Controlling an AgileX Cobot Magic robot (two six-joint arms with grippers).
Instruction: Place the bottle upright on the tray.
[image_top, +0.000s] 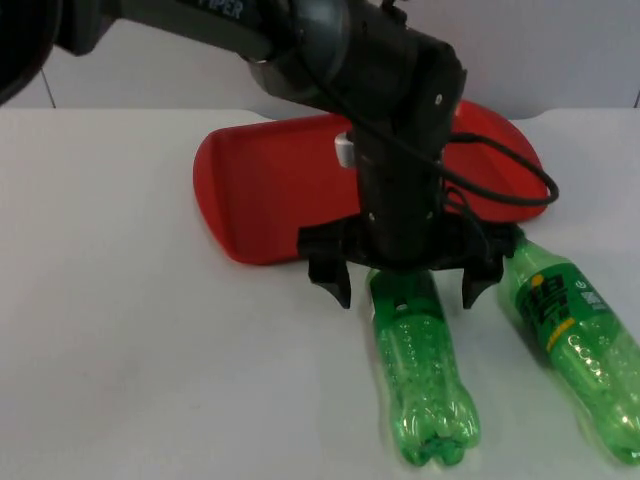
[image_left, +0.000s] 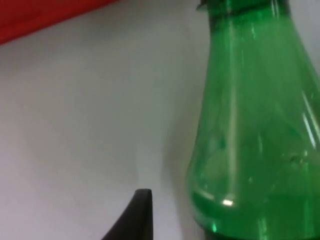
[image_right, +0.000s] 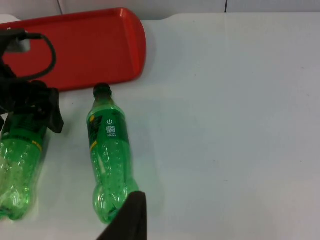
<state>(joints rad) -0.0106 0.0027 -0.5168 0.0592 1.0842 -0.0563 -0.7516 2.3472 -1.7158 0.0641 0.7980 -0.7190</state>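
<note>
The jaws of the left gripper (image_top: 405, 285) stand wide apart, one finger on each side of the neck end of the left bottle (image_top: 422, 375), holding nothing yet. That bottle lies flat on the white table (image_top: 120, 330), cap end towards the red tray (image_top: 265, 185) and just beside its near rim. To its right lies the other bottle (image_top: 575, 335), also on its side and close to the tray's rim. The right gripper waits well back from the work; its fingers (image_right: 131, 212) are spread. To do this step well, the left gripper should probably settle lower so its fingers close squarely on the shoulder, not the slippery taper of the neck, then tip the bottle upright before setting it onto the tray.
</note>
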